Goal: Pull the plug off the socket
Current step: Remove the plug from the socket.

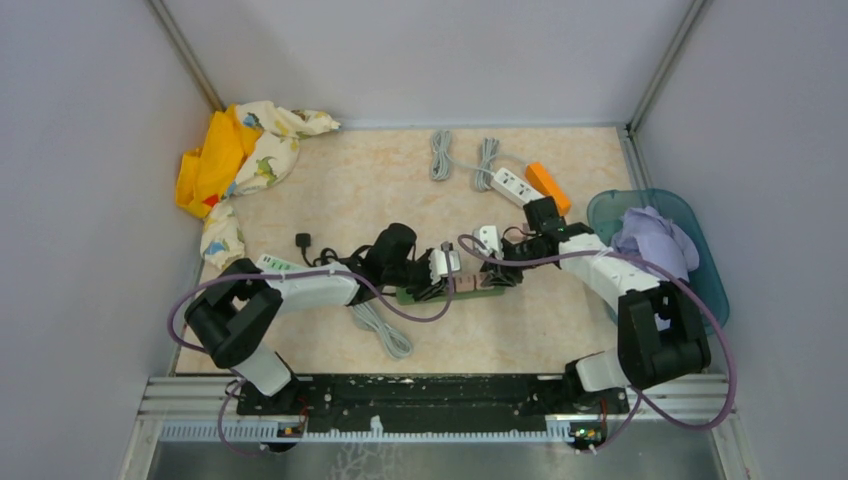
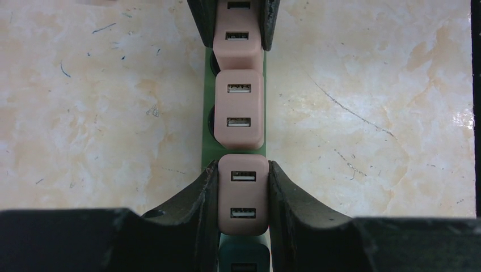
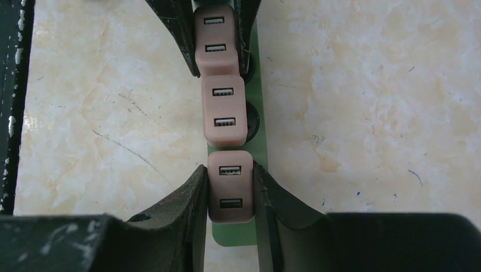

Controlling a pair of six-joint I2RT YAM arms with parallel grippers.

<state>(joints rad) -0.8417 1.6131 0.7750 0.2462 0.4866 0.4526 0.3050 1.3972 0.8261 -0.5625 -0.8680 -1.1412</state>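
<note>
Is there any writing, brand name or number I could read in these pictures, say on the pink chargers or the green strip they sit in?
No text can be read in any view.
pink chargers: only USB ports on the faces, no lettering visible.
green power strip: no print visible.
white and green power strip: may carry print, too small to read.
patterned cloth: printed pictures, no words legible.

Soft, even light from above in the top view, shadows barely there. Wrist views bright and crisp on the marbled bench (image 2: 368, 85); small glare patch far right in the left one, nearest edges darker.
</note>
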